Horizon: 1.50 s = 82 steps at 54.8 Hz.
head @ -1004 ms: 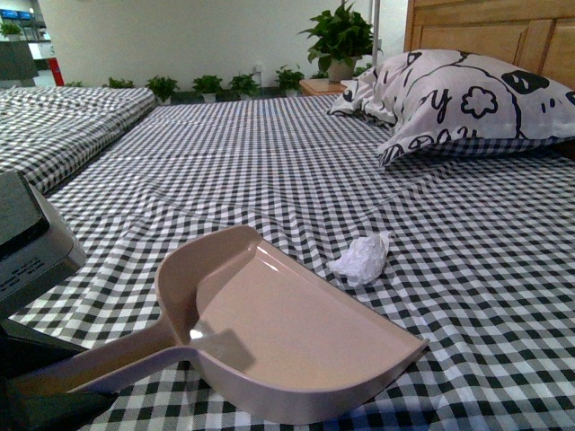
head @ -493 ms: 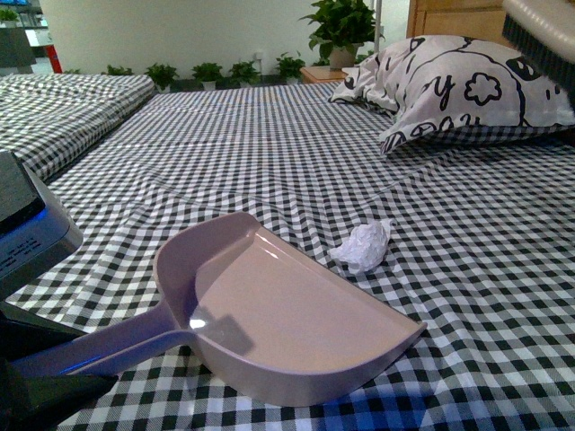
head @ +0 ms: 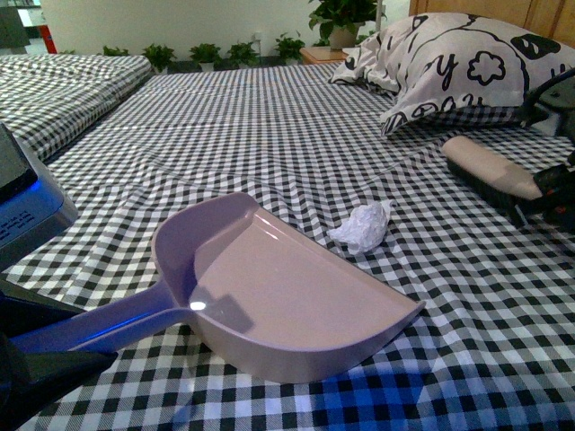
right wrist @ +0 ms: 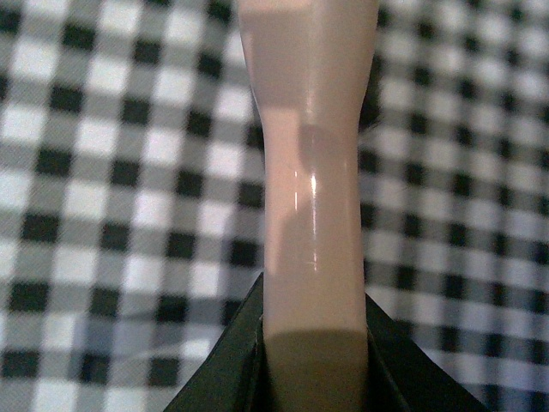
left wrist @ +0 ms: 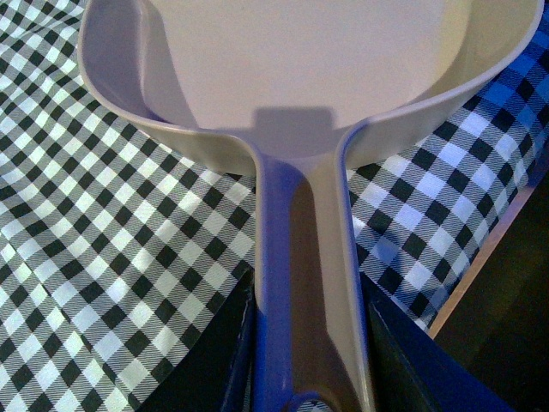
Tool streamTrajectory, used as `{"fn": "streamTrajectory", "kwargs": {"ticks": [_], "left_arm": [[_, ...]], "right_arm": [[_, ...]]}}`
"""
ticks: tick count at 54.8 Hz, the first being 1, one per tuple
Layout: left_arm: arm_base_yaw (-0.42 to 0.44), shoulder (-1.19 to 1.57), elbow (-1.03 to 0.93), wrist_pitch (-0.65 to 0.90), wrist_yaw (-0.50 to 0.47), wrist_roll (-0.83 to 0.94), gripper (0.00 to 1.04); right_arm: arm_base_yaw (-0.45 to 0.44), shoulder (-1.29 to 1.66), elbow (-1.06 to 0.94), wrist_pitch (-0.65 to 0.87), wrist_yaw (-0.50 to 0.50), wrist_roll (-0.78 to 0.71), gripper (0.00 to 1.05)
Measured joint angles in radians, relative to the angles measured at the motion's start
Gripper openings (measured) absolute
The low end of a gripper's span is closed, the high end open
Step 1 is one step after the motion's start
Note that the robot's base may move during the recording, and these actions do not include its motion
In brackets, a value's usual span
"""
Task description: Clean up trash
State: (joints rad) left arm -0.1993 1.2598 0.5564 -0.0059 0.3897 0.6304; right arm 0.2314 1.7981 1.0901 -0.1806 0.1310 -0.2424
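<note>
Pink dustpan [head: 287, 301] flat on the checked bed [head: 269, 135], handle clamped in the left hand [left wrist: 309, 343]. Crumpled white trash [head: 362, 226] just beyond the pan's far rim, close but apart. Brush [head: 490, 166] gripped by its handle in the right hand [right wrist: 313, 343], low over bare sheet right of the trash, before the pillow [head: 458, 67].

I am in a bedroom: a checked bedsheet [head: 296, 126] spreads before me, a patterned pillow [head: 458, 67] lies at two o'clock, with potted plants [head: 225, 54] along the wall at twelve.
</note>
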Motion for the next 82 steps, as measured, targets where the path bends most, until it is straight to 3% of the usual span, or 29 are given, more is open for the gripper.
{"fn": "streamTrajectory", "kwargs": {"ticks": [15, 22, 27, 46, 57, 68, 82], "left_arm": [[0.0, 0.0, 0.0, 0.0, 0.0, 0.0, 0.29], [0.0, 0.0, 0.0, 0.0, 0.0, 0.0, 0.29], [0.0, 0.0, 0.0, 0.0, 0.0, 0.0, 0.29], [0.0, 0.0, 0.0, 0.0, -0.001, 0.0, 0.29], [0.002, 0.0, -0.003, 0.02, -0.005, -0.021, 0.29], [0.051, -0.045, -0.024, 0.224, -0.076, -0.274, 0.29], [0.116, -0.169, -0.012, 0.225, -0.166, -0.51, 0.29]], "right_arm": [[0.063, -0.08, -0.058, -0.143, -0.285, -0.042, 0.2], [0.074, -0.16, -0.064, -0.224, -0.495, -0.081, 0.2], [0.069, -0.207, -0.071, -0.269, -0.564, -0.115, 0.2], [-0.048, -0.254, -0.104, -0.17, -0.426, -0.136, 0.2], [-0.1, -0.307, -0.105, -0.053, -0.34, -0.013, 0.2], [-0.167, -0.478, -0.143, -0.018, -0.371, 0.145, 0.2], [-0.23, -0.694, -0.152, -0.101, -0.494, 0.254, 0.2]]}}
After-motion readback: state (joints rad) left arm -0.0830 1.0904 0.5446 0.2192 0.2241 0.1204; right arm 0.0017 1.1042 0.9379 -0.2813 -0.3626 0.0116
